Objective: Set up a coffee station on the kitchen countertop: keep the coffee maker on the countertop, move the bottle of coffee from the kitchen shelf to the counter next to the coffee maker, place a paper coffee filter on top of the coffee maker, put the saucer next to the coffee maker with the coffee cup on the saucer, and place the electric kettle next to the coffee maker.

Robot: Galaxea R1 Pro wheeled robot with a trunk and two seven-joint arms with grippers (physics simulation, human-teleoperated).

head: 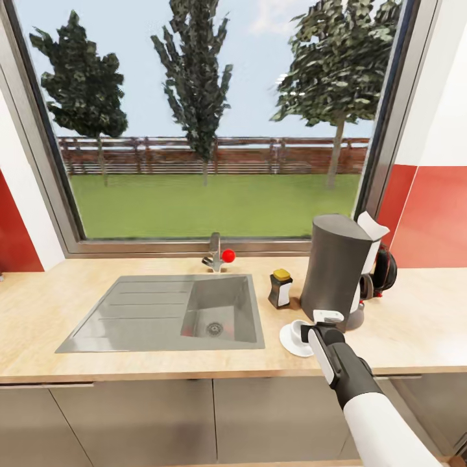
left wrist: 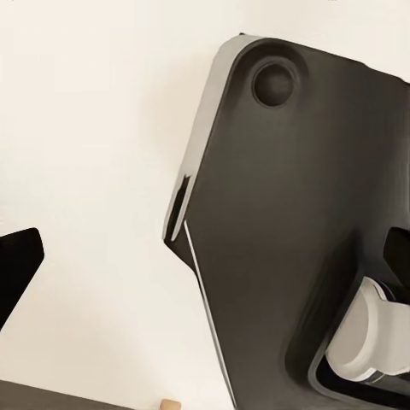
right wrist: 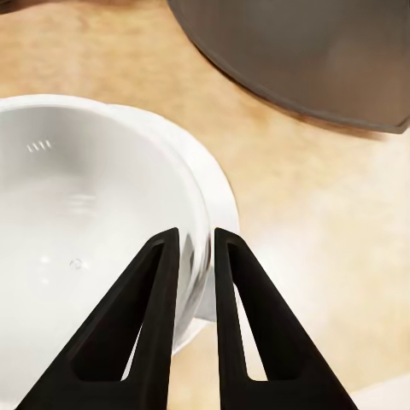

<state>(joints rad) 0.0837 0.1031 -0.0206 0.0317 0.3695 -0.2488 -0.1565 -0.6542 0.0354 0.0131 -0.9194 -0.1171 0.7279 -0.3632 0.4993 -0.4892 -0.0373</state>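
Note:
The dark grey coffee maker (head: pixel 334 266) stands on the wooden countertop (head: pixel 39 305), with a white paper filter (head: pixel 371 228) on its top. Left of it is the bottle of coffee (head: pixel 281 288), yellow-capped. A red and black electric kettle (head: pixel 384 271) peeks out behind the maker's right side. The white cup (head: pixel 299 329) sits on the white saucer (head: pixel 288 344) in front of the maker. My right gripper (head: pixel 319 327) is at the cup. In the right wrist view the gripper (right wrist: pixel 196 235) pinches the cup (right wrist: pixel 85 239) wall over the saucer (right wrist: pixel 224 196). My left gripper (left wrist: pixel 205 256) hangs open beside the robot's dark body.
A steel sink (head: pixel 130 311) with a drainboard fills the counter's left middle, with a faucet (head: pixel 215 253) and a red knob behind it. A large window lies behind the counter. Grey cabinet fronts (head: pixel 149 415) run below the counter's front edge.

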